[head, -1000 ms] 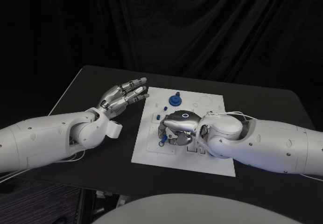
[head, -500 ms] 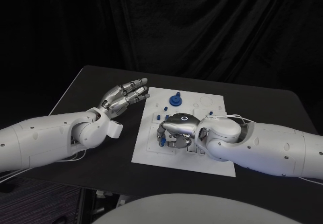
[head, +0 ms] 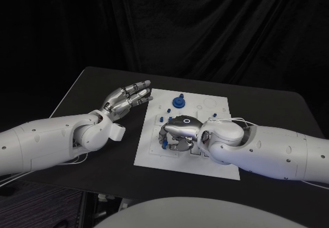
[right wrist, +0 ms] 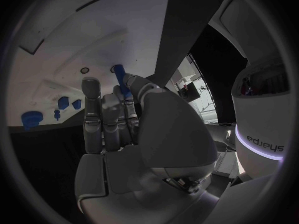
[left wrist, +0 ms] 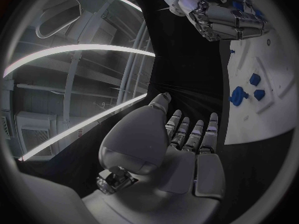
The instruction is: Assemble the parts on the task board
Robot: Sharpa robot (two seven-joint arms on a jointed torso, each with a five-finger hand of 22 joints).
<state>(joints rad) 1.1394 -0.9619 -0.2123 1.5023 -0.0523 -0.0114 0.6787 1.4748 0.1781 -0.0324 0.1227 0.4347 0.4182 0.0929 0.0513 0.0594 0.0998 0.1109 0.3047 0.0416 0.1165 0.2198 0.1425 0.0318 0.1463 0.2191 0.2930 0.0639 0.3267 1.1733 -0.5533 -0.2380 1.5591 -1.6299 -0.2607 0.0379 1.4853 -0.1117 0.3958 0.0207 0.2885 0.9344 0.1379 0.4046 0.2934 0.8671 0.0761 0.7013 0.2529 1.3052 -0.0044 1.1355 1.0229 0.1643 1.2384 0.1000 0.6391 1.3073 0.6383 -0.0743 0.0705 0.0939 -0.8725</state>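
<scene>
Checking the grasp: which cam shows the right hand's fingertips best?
Right wrist view: the fingers reach a blue part on the board. In the head view the right hand covers some of them; the left wrist view shows it side-on.

The flat white rectangular task board [head: 218,102] lies in the middle of the black surface, its long side running away from the robot. A round blue knob-shaped part [head: 178,101] stands upright near its far edge. Smaller blue parts [head: 168,110] sit just nearer. Another small blue part [right wrist: 117,69] shows at the right hand's fingertips.
</scene>
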